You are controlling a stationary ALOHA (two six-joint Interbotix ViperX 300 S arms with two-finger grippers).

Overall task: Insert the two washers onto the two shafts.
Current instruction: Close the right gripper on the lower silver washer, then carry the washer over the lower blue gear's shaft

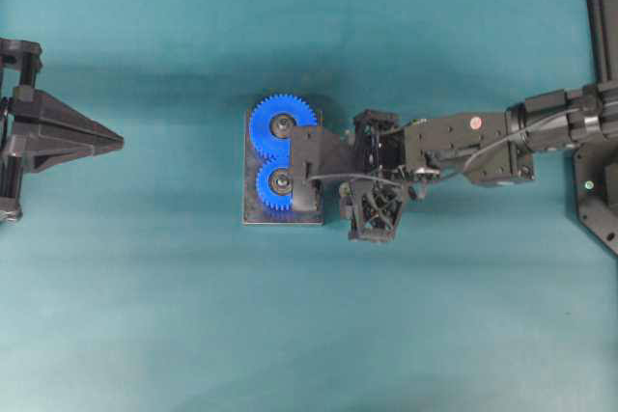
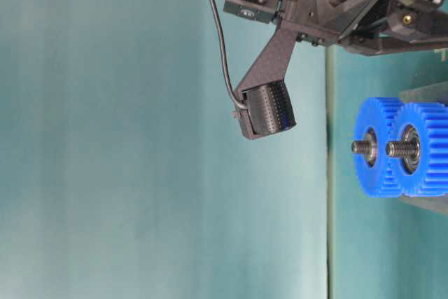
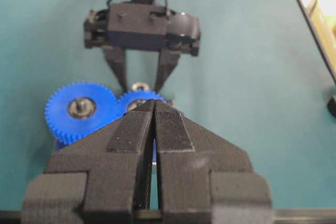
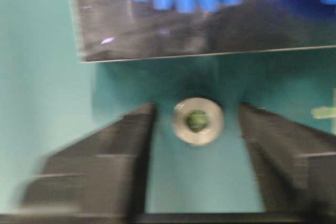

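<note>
Between the fingers of the right tool (image 4: 197, 129), which stand partly open with a gap on each side, the washer (image 4: 198, 120) is seen flat on the table (image 4: 42, 103): a small silvery ring, blurred. The pick-up is judged in hand; closing squarely is called for next. Beyond it lie the grey base plate (image 4: 157, 40) and blue gears (image 1: 278, 156) with threaded shafts (image 2: 393, 149). The left tool (image 3: 153, 109) is pressed closed, empty.

text: none readable | labels: none legible | numbers: none | signs: none
</note>
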